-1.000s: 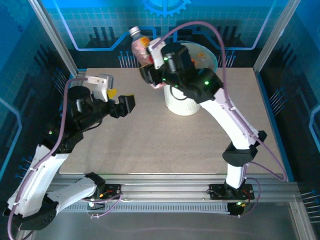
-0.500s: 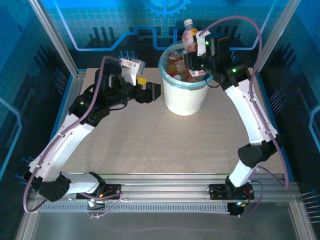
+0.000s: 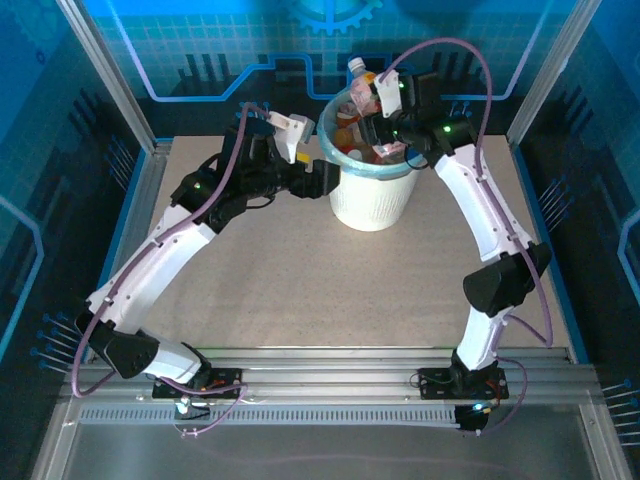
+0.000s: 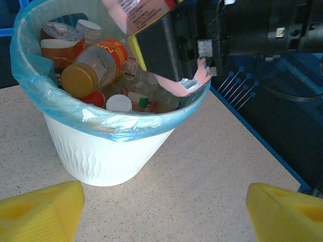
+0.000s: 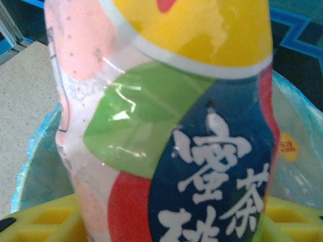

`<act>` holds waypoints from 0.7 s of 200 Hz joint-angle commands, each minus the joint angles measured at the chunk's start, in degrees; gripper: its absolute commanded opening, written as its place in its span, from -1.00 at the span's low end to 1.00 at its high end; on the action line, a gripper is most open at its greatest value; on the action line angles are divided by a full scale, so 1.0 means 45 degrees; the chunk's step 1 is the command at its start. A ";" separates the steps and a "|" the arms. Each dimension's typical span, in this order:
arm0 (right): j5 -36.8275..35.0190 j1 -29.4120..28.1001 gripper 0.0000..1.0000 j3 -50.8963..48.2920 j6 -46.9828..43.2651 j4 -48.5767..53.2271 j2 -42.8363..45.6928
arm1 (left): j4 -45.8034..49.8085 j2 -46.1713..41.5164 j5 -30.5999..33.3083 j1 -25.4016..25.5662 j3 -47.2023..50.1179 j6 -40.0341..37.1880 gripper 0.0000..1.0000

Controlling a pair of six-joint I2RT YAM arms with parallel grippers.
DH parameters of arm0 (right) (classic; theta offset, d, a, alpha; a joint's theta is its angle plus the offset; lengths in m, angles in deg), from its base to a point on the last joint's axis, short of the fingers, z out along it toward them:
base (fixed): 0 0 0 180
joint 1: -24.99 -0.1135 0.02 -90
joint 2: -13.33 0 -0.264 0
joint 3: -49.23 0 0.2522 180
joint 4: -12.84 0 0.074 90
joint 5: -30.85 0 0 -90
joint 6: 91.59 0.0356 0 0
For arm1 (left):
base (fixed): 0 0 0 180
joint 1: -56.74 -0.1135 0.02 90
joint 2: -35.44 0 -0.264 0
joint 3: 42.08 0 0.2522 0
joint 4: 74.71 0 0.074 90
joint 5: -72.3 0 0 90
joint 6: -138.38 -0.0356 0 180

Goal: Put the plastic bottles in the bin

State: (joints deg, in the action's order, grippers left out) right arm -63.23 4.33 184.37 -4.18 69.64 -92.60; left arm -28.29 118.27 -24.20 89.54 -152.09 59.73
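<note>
The table (image 3: 290, 280) lies bare from the arm bases up to the bin (image 3: 370, 205), which stands at the far middle where it stood a second ago.

The left gripper (image 3: 322, 180) has travelled right and farther away. A second ago it hung over the left part of the table, well apart from the bin. Now it sits just beside the bin's left wall and faces it. Its yellow pads (image 4: 40, 212) stand wide apart with nothing between them.

Inside the bin, under the light blue bag (image 4: 45, 96) folded over the rim, lies a heap of bottles (image 4: 96, 60) with orange, red and white caps.

The right gripper (image 3: 370, 100) has also moved. A second ago it was in front of and left of the bin, hiding much of it, and half a second ago it was over the far right rim. Now it hangs above the far side of the opening. Its jaws are opening around the pink bottle (image 5: 166, 126), which is tilted, white cap up and leaning away, above the heap and not yet in it.
</note>
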 commanded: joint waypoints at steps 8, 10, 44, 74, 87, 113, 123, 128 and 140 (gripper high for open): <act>0.0523 0.0457 0.29 0.0616 -0.1092 0.0143 -0.0811 | -0.0122 -0.0079 0.0051 0.0058 -0.0317 -0.0584 0.71; 0.0493 0.0468 0.30 0.0680 -0.1101 0.0220 -0.0849 | -0.0113 -0.0074 0.0056 0.0056 -0.0322 -0.0603 0.71; 0.0097 0.0540 0.59 0.1381 -0.1083 0.1171 -0.1427 | -0.0032 -0.0180 0.0251 0.0061 -0.0291 -0.0847 0.72; 0.0104 0.0474 0.70 0.1504 -0.0883 0.0844 -0.1000 | -0.0096 -0.0211 0.0297 0.0056 -0.0272 -0.0892 0.73; 0.0008 0.0418 0.70 0.1803 -0.0798 0.0708 -0.0947 | -0.0161 -0.0188 0.0307 0.0058 -0.0272 -0.0931 0.73; 0.0037 0.0381 0.61 0.2797 -0.0564 0.0708 -0.1397 | -0.0240 -0.0101 0.0399 0.0063 -0.0269 -0.0980 0.73; -0.0026 0.0357 0.57 0.3359 -0.0502 0.0791 -0.1792 | -0.0266 -0.0048 0.0426 0.0056 -0.0289 -0.1018 0.73; -0.0092 0.0356 0.57 0.3696 -0.0458 0.0896 -0.2023 | -0.0259 -0.0030 0.0429 0.0056 -0.0295 -0.1024 0.73; -0.0334 0.0379 0.57 0.4575 -0.0383 0.1100 -0.2678 | -0.0267 0.0044 0.0441 0.0070 -0.0344 -0.1057 0.73</act>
State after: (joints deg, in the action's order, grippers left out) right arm -63.23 6.29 198.12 -7.17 73.67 -100.18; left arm -28.31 118.27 -23.30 89.54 -152.09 56.76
